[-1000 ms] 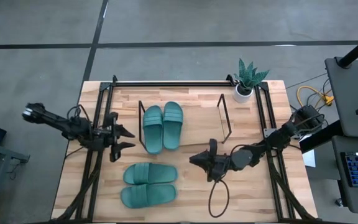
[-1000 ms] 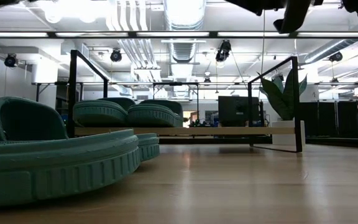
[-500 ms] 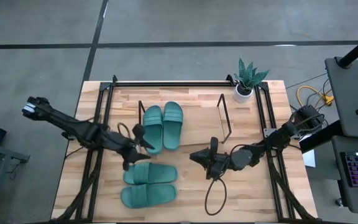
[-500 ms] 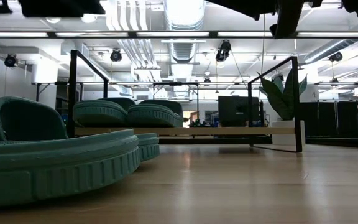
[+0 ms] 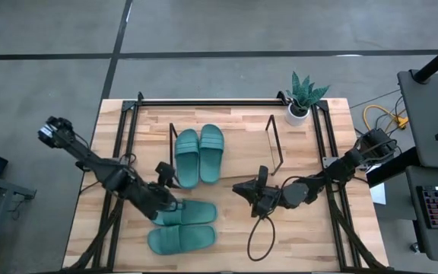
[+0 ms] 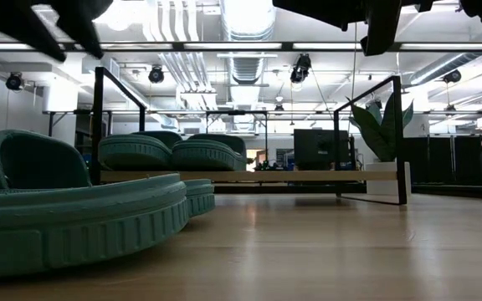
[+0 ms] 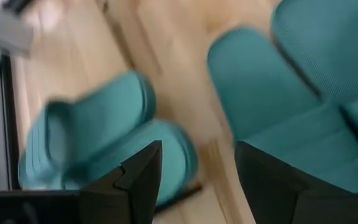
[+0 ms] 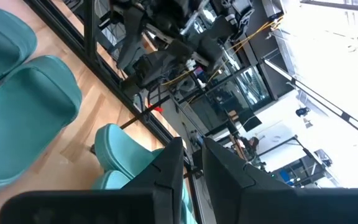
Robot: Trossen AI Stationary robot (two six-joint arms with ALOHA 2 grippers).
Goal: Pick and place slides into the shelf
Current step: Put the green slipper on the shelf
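Observation:
Two teal slides (image 5: 198, 155) lie side by side on the shelf (image 5: 275, 144), soles down on its wood base. Two more slides (image 5: 184, 212) (image 5: 181, 239) lie on the table near its front edge, and one of them fills the low view's foreground (image 6: 65, 217). My left gripper (image 5: 172, 202) hangs open, slanting down over the left end of the farther loose slide (image 7: 272, 112), with nothing between its fingers (image 7: 197, 171). My right gripper (image 5: 238, 190) waits level right of the loose slides, shut and holding nothing (image 8: 192, 165).
Black frame rails (image 5: 120, 152) run along the table's left, right and far sides. A potted plant (image 5: 300, 103) stands at the far right corner. A dark cable loop (image 5: 261, 240) hangs under my right arm. Bare wood lies right of the loose slides.
My left gripper has swung from beside the left rail toward the table's right and near edge. It has tipped from level to slanting down and now hangs over the loose slides. The slides have not moved.

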